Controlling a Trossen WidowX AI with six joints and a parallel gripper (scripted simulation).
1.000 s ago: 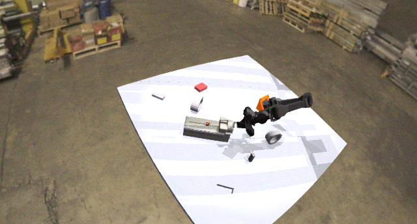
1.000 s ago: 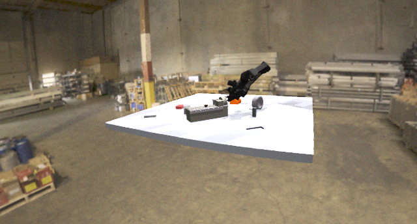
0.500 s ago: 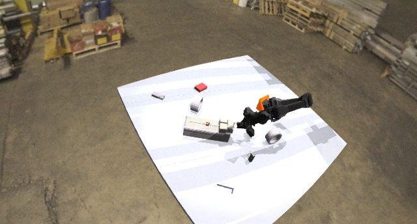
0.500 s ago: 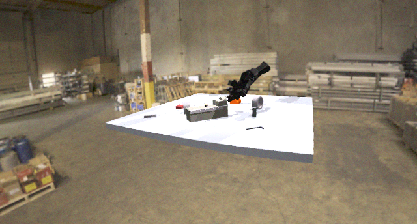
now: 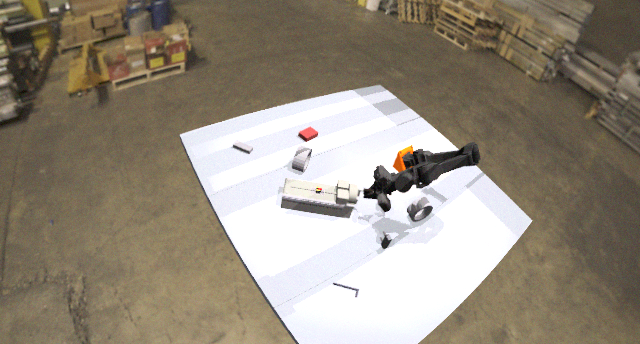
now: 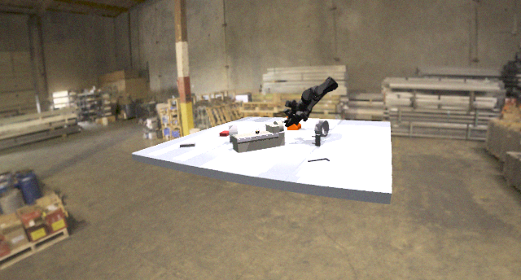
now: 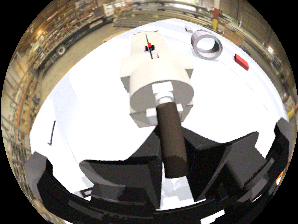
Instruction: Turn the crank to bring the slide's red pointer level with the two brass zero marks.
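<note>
Claw [image 7: 174,175] pinching the dark crank handle [image 7: 172,137]; ahead of it, the pale slide machine [image 5: 320,194] with red pointer [image 7: 150,47] on top

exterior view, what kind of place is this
Most likely a warehouse or storage hall: stacked wooden pallets along the back wall, boxes on a pallet, bare concrete floor, a striped support column.

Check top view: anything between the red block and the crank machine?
Yes. In the top view a grey roll lies on the white board between the red block and the crank machine. It touches neither of them.
</note>
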